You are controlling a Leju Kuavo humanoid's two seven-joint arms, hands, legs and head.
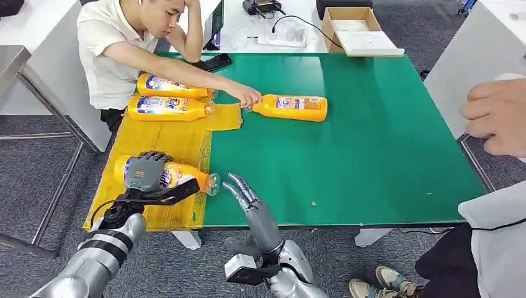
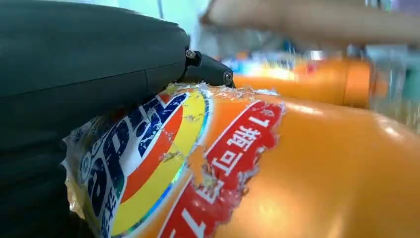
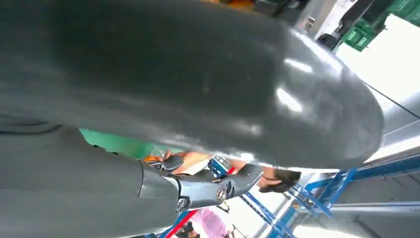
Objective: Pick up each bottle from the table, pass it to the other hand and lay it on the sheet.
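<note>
At lower left the left hand [image 1: 146, 172] grips an orange bottle [image 1: 180, 176] over the yellow sheet [image 1: 155, 139]; the right hand [image 1: 243, 192] hovers empty, fingers apart.

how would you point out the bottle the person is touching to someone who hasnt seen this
Start at the green table. Just past the yellow sheet lies one orange bottle, a person's hand at its cap. It alone lies on bare green; the others are on or over the sheet.

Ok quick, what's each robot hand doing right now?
Left hand: grips the orange bottle over the yellow sheet.
Right hand: open, holding nothing.
</note>
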